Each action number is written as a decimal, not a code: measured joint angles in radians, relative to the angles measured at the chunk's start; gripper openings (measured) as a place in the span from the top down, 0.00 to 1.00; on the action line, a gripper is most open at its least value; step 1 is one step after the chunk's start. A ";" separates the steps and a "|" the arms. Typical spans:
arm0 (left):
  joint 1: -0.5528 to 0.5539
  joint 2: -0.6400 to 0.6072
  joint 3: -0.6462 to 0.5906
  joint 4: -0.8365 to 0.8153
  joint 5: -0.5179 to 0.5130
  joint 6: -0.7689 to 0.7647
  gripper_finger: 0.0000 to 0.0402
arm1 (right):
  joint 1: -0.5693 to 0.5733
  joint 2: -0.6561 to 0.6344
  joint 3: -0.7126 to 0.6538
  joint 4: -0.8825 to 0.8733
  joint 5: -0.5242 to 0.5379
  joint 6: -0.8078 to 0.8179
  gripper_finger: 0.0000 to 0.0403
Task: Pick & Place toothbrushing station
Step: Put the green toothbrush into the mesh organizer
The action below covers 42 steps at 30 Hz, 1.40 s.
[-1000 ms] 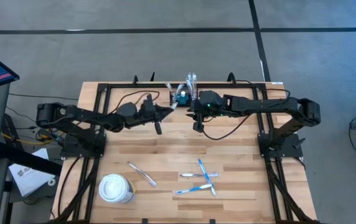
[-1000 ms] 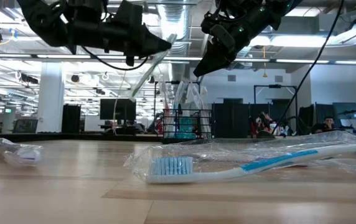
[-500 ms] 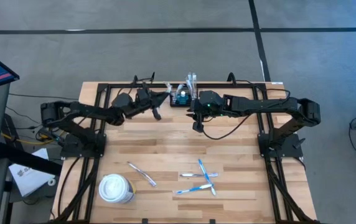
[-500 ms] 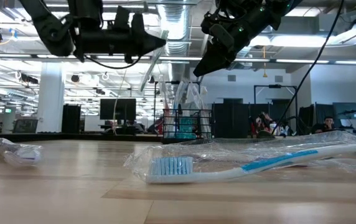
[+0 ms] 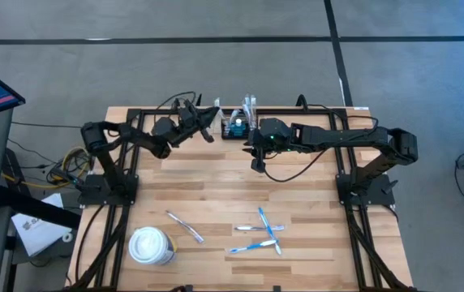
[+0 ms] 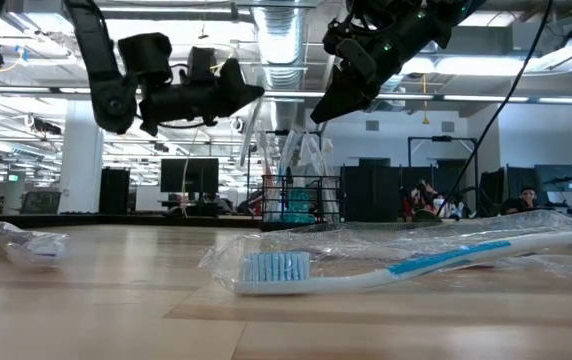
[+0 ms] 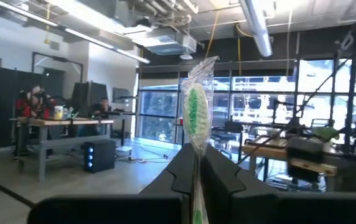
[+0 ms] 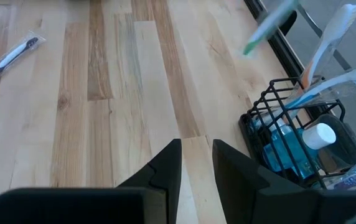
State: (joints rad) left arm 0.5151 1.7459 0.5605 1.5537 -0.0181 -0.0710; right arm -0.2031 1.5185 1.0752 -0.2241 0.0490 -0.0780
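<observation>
The black wire-mesh organiser (image 5: 236, 124) stands at the table's far edge. It holds a blue tube and some toothbrushes, and also shows in the low view (image 6: 301, 200) and the right wrist view (image 8: 296, 134). My left gripper (image 5: 206, 126) hovers high, just left of it, shut on a wrapped toothbrush with green bristles (image 7: 195, 115). My right gripper (image 5: 256, 165) hangs in the air on the near side of the organiser, pointing down. Its fingers are a little apart (image 8: 196, 165) and hold nothing. My left gripper pinches the wrapped toothbrush's handle (image 7: 196, 163) between its two fingers. The brush runs across the fingers. Its green-bristled head (image 7: 195, 109), in clear wrapper, sticks up above the fingertips. The brush is lifted clear of the table.
A white lidded paper cup (image 5: 151, 245) stands near the front left. A wrapped toothbrush (image 5: 185, 225) lies beside it. Several blue wrapped toothbrushes (image 5: 263, 231) lie crossed at the front right; one fills the low view's foreground (image 6: 396, 265). Black frame rails line the table's sides.
My left gripper has carried the wrapped toothbrush toward the table's far edge, up beside the organiser. The arm has drawn back and swung so that the fingers point more toward the organiser. The brush has stayed in the hold.
</observation>
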 joint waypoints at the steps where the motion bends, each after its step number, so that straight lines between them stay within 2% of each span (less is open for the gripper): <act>1: 0.007 0.011 0.009 -0.001 0.000 -0.003 0.99 | 0.000 0.000 0.000 0.000 0.000 0.000 0.80; 12: 0.037 0.149 0.148 0.001 -0.004 -0.017 0.99 | 0.002 0.000 0.000 -0.001 0.000 0.001 0.80; 22: 0.083 0.152 0.155 0.003 -0.068 0.004 0.99 | 0.019 0.000 0.000 -0.001 0.000 0.000 0.80; 38: 0.081 0.152 0.221 -0.012 -0.070 0.014 0.99 | 0.019 0.000 0.000 0.000 0.000 -0.008 0.80; 42: 0.082 0.193 0.238 -0.010 -0.099 -0.009 0.99 | 0.019 0.000 0.000 0.000 0.000 -0.008 0.80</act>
State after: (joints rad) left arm 0.5968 1.9393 0.7980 1.5442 -0.1174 -0.0798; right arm -0.1837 1.5185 1.0752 -0.2241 0.0490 -0.0864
